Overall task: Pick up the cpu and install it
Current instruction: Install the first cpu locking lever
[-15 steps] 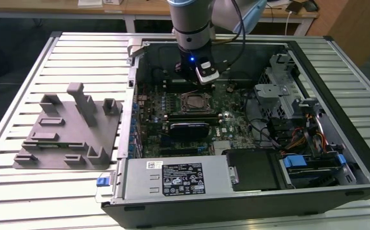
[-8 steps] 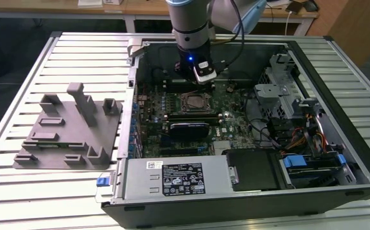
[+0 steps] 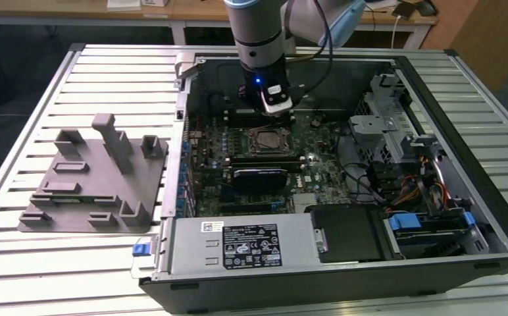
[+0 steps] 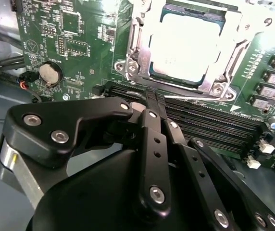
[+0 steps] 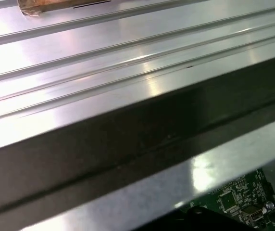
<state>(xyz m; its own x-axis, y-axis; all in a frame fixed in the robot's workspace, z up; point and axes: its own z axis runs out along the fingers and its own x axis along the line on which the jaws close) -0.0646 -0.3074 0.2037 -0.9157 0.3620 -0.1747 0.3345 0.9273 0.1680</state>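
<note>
The cpu lies flat in the motherboard socket, its shiny silver top framed by the metal socket bracket. In the exterior view the socket sits mid-board inside the open computer case. My gripper hangs just behind the socket, toward the back of the case and a little above the board. In the second wrist view its black fingers are pressed together, and the gripper is shut with nothing held, its tips over the memory slots beside the socket.
A grey plastic fixture block stands on the slatted table at the exterior view's left. The case wall rims the board. A power supply sits at the front, drive bays and cables on the right, and a coin battery beside the socket.
</note>
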